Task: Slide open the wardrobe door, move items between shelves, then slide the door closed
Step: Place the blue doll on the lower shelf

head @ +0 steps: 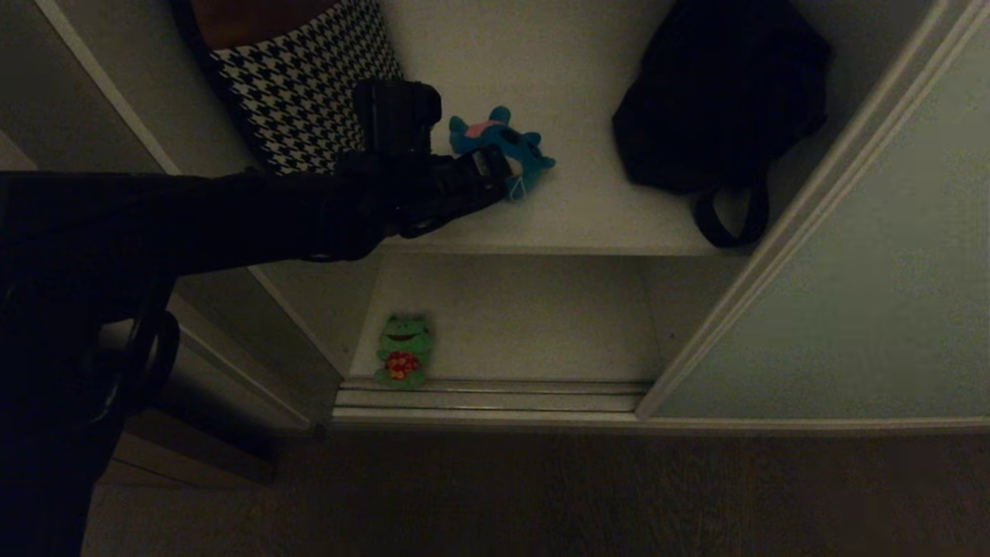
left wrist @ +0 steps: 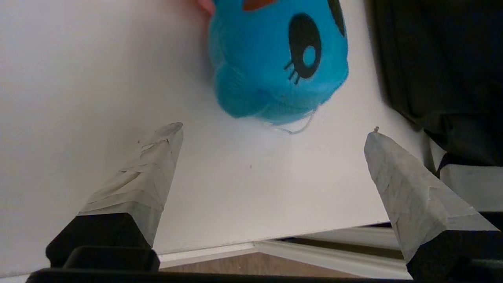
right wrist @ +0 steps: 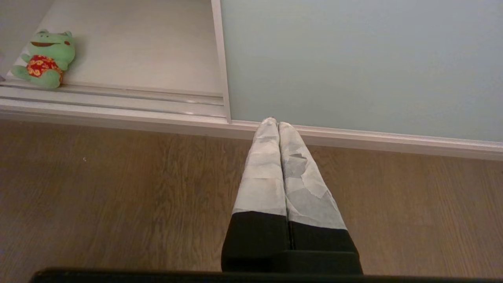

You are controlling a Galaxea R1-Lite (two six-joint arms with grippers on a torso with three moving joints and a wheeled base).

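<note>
Your left gripper (left wrist: 271, 131) gapes wide before the blue plush toy (left wrist: 275, 67) near the shelf's (left wrist: 98, 78) front edge; it's soft, light — pinch its head.

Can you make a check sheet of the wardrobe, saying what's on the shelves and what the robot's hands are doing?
Surface: off-white upper shelf; bottom shelf below.
Job's things: teal-blue plush toy with pink torso lying on upper shelf; pale grey-green sliding door slid aside, compartment open.
Clutter: black bag, houndstooth fabric bin on upper shelf; green frog plush on bottom shelf.
Grippers: left gripper jaws wide, apart from toy; right gripper jaws together, above wooden floor.
Cables: nothing seen.
Surroundings: dim room.
</note>
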